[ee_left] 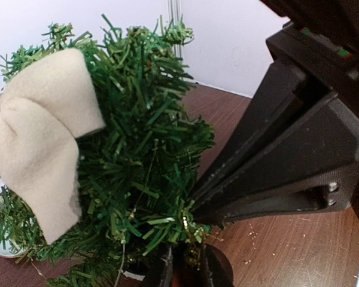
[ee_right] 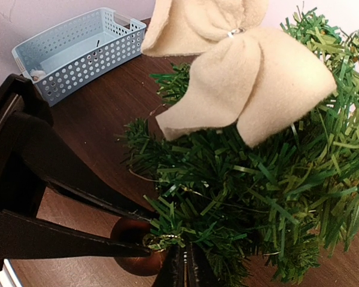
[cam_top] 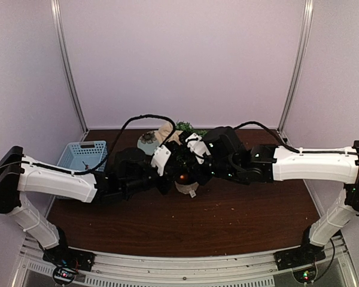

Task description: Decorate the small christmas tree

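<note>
The small christmas tree (ee_left: pixel 143 149) is bushy and dark green, with a beige felt bow (ee_left: pixel 42 143) on it. It fills both wrist views, and its bow also shows in the right wrist view (ee_right: pixel 251 89). In the top view only its top (cam_top: pixel 185 127) and off-white pot (cam_top: pixel 188 190) show under the arms. My left gripper (ee_left: pixel 188 272) is closing on a copper-red ornament ball (ee_right: pixel 131 254) by its gold cap, at the tree's lower branches. My right gripper (ee_right: pixel 185 269) is shut right beside that cap, with a thin glinting strand between its fingers. The ball (cam_top: pixel 182 177) sits between both grippers.
A light blue perforated basket (cam_top: pixel 84 154) stands at the left and also shows in the right wrist view (ee_right: pixel 78 51). A pale dish with a dark flower print stands behind the left gripper next to the tree. The brown table (cam_top: pixel 227 221) has small specks on it.
</note>
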`<state>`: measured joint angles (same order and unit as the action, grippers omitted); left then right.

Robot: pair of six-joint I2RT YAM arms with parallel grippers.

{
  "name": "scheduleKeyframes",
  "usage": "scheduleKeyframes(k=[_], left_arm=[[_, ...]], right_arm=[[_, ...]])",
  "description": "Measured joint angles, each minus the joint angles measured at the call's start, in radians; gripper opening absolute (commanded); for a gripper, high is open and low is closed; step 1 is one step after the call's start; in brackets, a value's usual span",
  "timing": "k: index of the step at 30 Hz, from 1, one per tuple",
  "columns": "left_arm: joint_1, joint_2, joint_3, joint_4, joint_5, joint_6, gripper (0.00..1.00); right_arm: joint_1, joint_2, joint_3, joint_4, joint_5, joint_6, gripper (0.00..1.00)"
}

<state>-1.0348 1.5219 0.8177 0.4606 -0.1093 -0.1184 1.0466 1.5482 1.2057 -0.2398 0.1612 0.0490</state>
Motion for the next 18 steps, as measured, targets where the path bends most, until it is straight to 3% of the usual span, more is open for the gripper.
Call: scheduleKeyframes(k=[6,12,18], left_arm=[[0.002,0.012,0.006,-0.013,-0.001,-0.005,0.12],[0.002,0.018,0.008,-0.013,0.001,-0.012,0.0],[0.002,0.016,0.008,-0.013,0.002,-0.021,0.0]], right_arm=[[0.0,-0.002,0.0,-0.003,0.0,0.0,0.02],[0.0,-0.002,0.0,-0.004,0.0,0.0,0.02],[0.0,-0.003,0.002,-0.005,0.0,-0.001,0.04]])
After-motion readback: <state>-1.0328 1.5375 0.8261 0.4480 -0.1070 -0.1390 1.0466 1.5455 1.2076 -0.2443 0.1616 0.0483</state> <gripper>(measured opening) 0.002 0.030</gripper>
